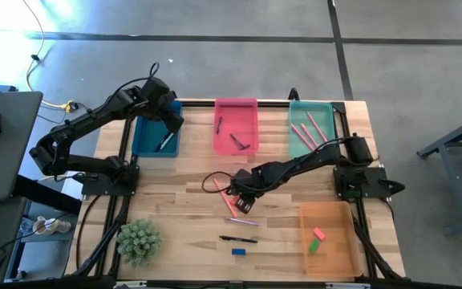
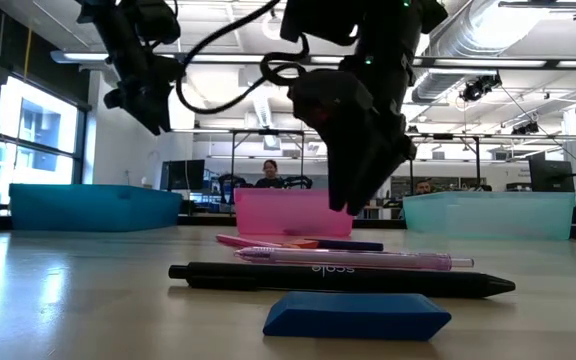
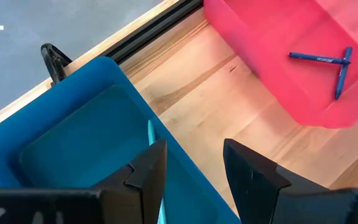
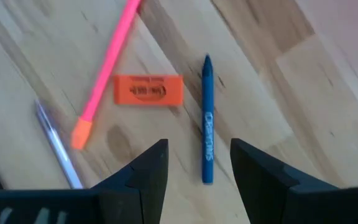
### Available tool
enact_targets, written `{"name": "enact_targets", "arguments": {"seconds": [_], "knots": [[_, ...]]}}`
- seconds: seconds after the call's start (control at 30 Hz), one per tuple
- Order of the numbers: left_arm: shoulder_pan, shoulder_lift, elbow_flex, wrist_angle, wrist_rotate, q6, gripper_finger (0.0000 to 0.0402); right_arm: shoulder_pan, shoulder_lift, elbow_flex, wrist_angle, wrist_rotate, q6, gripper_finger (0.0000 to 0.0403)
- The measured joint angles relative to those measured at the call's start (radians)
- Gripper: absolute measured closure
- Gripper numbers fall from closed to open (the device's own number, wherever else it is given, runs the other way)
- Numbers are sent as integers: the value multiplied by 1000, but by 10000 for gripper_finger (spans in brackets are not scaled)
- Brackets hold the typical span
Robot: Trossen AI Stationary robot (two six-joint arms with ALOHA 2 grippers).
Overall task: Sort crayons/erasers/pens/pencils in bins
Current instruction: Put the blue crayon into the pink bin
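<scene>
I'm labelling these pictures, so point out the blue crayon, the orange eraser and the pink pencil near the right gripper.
blue crayon [image 4: 207,124]: right wrist view, middle of its printed wrapper.
orange eraser [image 4: 149,89]: right wrist view, centre of its top face.
pink pencil [image 4: 107,62]: right wrist view, midway along its shaft.

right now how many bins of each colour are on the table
dark blue bin: 1
pink bin: 1
teal-green bin: 1
orange bin: 1
total: 4
</scene>
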Motion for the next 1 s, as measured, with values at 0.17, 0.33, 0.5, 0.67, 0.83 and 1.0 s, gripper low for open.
{"name": "enact_targets", "arguments": {"seconds": [0.17,0.33,0.5,0.67,0.83,1.0], "knots": [[-3,0,0,0,0,0,253,-3,0,-14,-5,35,8,238],[-3,0,0,0,0,0,253,-3,15,-15,0,39,8,238],[-3,0,0,0,0,0,254,-1,66,-15,-2,29,10,238],[-4,0,0,0,0,0,253,0,90,-10,-23,32,62,238],[-4,0,0,0,0,0,252,0,93,-10,-49,43,100,262],[-4,0,0,0,0,0,252,-11,93,-11,-62,57,102,321]]}}
